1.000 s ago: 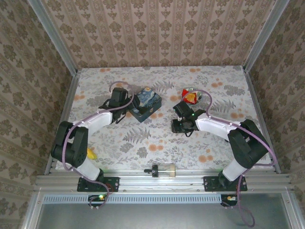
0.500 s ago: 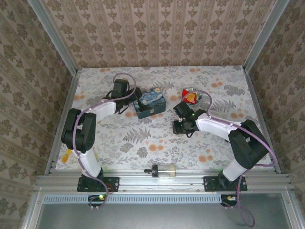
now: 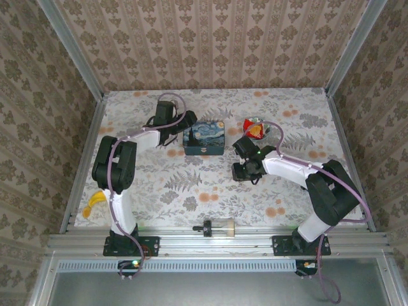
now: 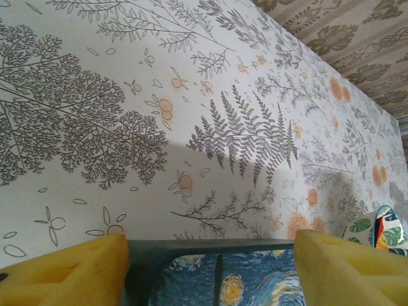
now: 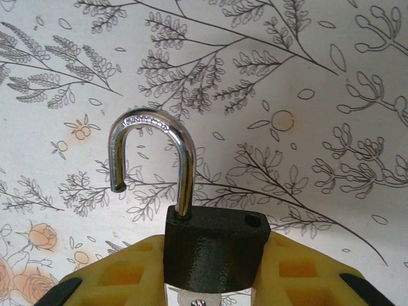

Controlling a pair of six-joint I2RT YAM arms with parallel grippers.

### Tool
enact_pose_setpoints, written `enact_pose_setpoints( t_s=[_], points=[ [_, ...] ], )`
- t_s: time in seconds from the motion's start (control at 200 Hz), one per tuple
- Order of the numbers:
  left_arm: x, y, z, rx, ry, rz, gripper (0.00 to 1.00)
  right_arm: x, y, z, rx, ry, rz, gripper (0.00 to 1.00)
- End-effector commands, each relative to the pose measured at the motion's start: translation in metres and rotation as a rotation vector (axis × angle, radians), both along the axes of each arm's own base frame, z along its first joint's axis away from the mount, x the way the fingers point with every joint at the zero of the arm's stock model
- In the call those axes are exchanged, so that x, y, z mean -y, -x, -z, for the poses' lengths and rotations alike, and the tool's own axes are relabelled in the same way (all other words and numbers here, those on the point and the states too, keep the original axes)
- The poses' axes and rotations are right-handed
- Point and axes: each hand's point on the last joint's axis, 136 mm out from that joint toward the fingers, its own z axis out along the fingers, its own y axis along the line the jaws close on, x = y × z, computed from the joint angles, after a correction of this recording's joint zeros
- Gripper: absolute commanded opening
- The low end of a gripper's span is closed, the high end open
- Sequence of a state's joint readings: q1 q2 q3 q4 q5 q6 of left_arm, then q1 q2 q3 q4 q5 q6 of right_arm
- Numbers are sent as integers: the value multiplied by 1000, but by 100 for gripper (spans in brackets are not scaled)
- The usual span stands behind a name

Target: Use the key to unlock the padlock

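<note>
Right wrist view showed the right gripper [image 5: 213,268] clamped on the padlock [image 5: 210,245], its black body between the yellow pads [image 5: 121,274], shackle standing open and projecting ahead of the gripper; any slackening of that clamp could have let the lock tilt or drop to the table [image 5: 287,95] below.

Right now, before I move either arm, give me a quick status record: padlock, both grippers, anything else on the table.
padlock: black body upright, held in the right gripper
shackle: open, one end lifted free of the body
right gripper: shut on padlock
left gripper: fingers wide apart, at the left edge of the box; gripping or only touching, cannot tell
box: blue, left of the right gripper
banana: near-left table edge
bag: red, just beyond the right gripper
</note>
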State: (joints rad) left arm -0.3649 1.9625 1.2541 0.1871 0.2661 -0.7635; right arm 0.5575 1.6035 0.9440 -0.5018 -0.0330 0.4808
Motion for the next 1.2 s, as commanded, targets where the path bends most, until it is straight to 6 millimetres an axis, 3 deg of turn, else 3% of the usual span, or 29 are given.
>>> enact_pose_setpoints(
  t_s=[0.0, 0.335, 0.455, 0.805, 0.96, 1.195],
  points=[
    [-5, 3, -25, 45, 20, -5, 74, 8, -6, -5, -17, 23, 6, 7],
    [-52, 39, -51, 91, -66, -92, 99, 18, -32, 8, -59, 117, 2, 15],
    [-68, 56, -54, 96, -79, -120, 100, 20, -42, 15, -73, 145, 6, 20],
    [-114, 99, -77, 145, -206, -188, 100, 29, -57, 18, -71, 210, 21, 50],
    [-133, 116, -91, 168, -239, -216, 100, 30, -56, -1, -35, 190, 32, 54],
    [-173, 153, -113, 250, -360, -303, 100, 54, -48, -73, 153, 188, 93, 58]
  ],
)
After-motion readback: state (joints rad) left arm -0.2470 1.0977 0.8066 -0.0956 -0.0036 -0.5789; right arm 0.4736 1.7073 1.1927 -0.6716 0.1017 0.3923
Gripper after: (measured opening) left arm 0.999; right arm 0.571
